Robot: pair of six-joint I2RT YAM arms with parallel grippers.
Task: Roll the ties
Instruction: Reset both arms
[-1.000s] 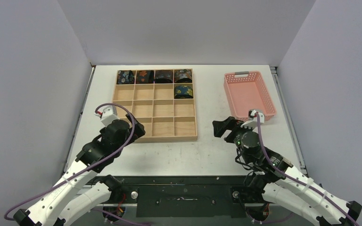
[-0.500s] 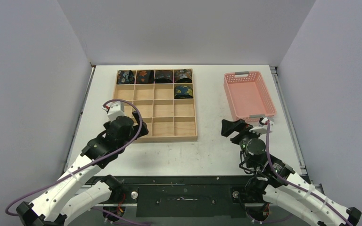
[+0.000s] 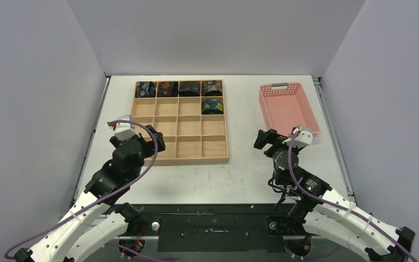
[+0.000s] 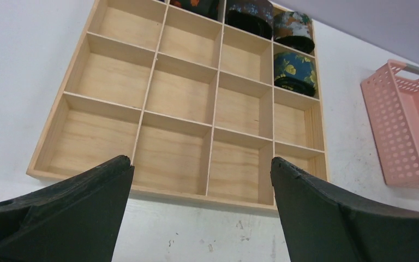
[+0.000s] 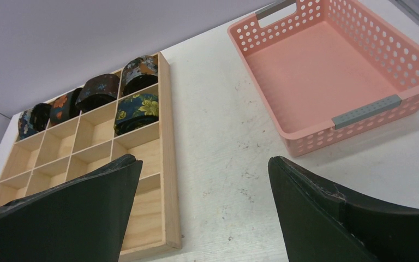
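Observation:
Several rolled ties, dark with floral print, sit as coils in the wooden grid tray (image 3: 189, 147). The far row is filled by coils (image 3: 167, 88), and a blue and yellow coil (image 3: 211, 106) sits in the second row at the right. It also shows in the left wrist view (image 4: 294, 73) and in the right wrist view (image 5: 136, 112). No unrolled tie is in view. My left gripper (image 3: 153, 141) (image 4: 199, 160) is open and empty over the tray's near left edge. My right gripper (image 3: 264, 139) (image 5: 203, 159) is open and empty above the bare table between tray and basket.
An empty pink plastic basket (image 3: 288, 109) (image 5: 327, 71) stands at the far right of the white table. The tray's other compartments (image 4: 169, 158) hold nothing. Grey walls close in on three sides.
My left gripper swung right, then back to the left near the tray's front left. My right gripper moved a little right and farther from me. Both stayed open.

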